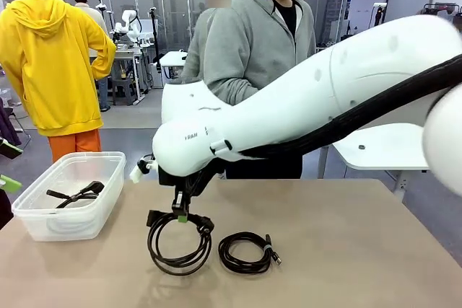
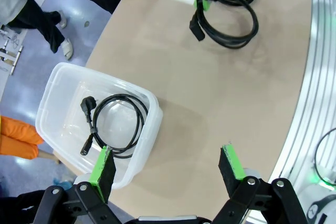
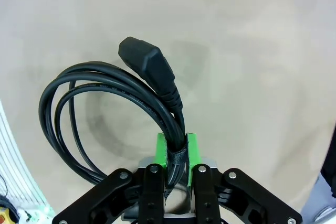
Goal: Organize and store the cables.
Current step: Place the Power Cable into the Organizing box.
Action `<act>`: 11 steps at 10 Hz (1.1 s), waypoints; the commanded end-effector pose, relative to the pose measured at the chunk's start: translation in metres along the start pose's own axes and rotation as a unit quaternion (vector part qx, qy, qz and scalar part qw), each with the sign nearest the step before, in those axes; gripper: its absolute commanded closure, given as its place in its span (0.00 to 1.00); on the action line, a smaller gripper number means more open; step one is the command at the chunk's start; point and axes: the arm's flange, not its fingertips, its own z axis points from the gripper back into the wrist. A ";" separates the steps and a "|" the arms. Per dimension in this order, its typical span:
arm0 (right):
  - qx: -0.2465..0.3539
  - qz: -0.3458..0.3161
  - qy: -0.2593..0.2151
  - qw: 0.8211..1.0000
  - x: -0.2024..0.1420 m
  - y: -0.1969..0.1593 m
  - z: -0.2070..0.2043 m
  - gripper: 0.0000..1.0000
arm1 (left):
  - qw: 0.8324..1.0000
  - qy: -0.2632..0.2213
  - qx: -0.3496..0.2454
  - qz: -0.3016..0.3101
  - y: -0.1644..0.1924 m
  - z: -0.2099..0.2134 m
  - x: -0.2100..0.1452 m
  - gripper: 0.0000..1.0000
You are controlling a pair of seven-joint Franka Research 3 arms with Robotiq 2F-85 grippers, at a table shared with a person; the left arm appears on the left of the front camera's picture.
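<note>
Now the right gripper (image 1: 182, 214), clamped on the power-cord coil (image 3: 149, 66), needs to be lowered to the table, while the left gripper (image 2: 167, 167) gapes open.

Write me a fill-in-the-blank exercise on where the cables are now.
The right gripper is shut on a coiled ____.
The clear bin contains exactly ____ stored cable.
The loose cable lies flat on the ____.
The left gripper is ____, not shut.
Missing words: cable; one; table; open.
</note>
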 end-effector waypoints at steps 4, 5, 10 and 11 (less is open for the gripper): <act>0.000 0.001 0.005 1.000 0.008 -0.001 -0.037 0.82 | 1.000 -0.001 0.006 0.008 0.002 -0.002 0.002 0.00; -0.002 0.000 0.006 1.000 0.005 -0.001 -0.035 0.74 | 1.000 -0.001 0.006 0.008 0.002 -0.002 0.002 0.00; -0.016 -0.014 -0.036 0.999 -0.012 -0.001 -0.002 0.00 | 0.999 0.020 0.026 -0.028 -0.023 0.036 0.021 0.00; -0.026 -0.026 -0.056 0.998 -0.027 0.001 0.018 0.07 | 0.998 0.028 0.020 -0.046 -0.025 0.035 0.034 0.00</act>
